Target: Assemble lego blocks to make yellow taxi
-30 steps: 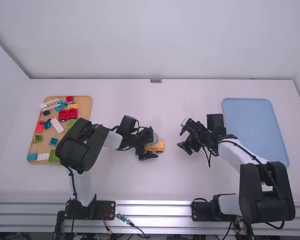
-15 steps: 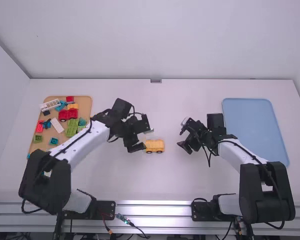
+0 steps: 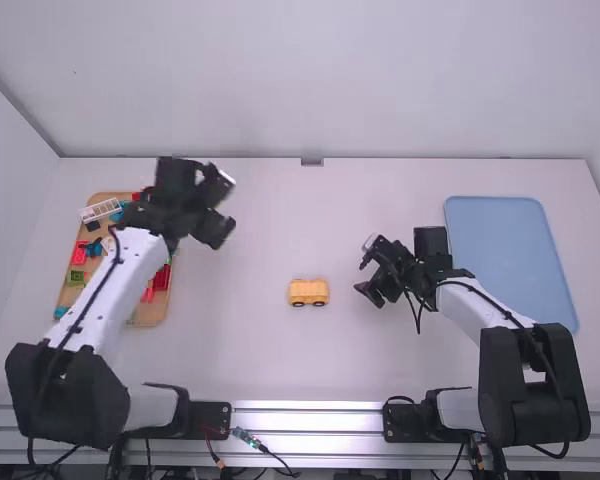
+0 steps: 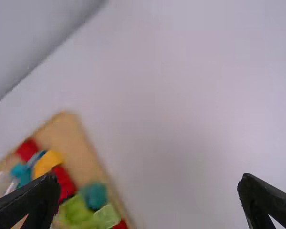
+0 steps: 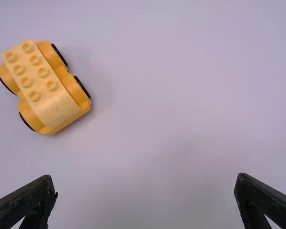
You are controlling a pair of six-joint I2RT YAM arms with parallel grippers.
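Observation:
In the high view my left gripper [image 3: 220, 208] is over the table just right of the wooden tray's far end. The left wrist view has this gripper [image 4: 148, 191] open with nothing between its fingers, and a yellow block [image 4: 47, 162] lies in the tray. A yellow car base [image 3: 308, 292] with black wheels stands mid-table. My right gripper [image 3: 368, 274] is held to the right of it, not touching it. Seen from the right wrist, the car base [image 5: 43, 86] has a studded top, and the gripper [image 5: 145, 191] is open and holds nothing.
The wooden tray [image 3: 152, 313] at the left holds several red, green, blue and white pieces, partly hidden under the left arm. A blue tray [image 3: 510, 260] lies at the right, beyond the right arm. A wall edge [image 3: 430, 158] bounds the table's far side.
My left gripper has left the car base and moved left and away from the camera, to beside the wooden tray. The car base stays at mid-table. The right arm has kept still.

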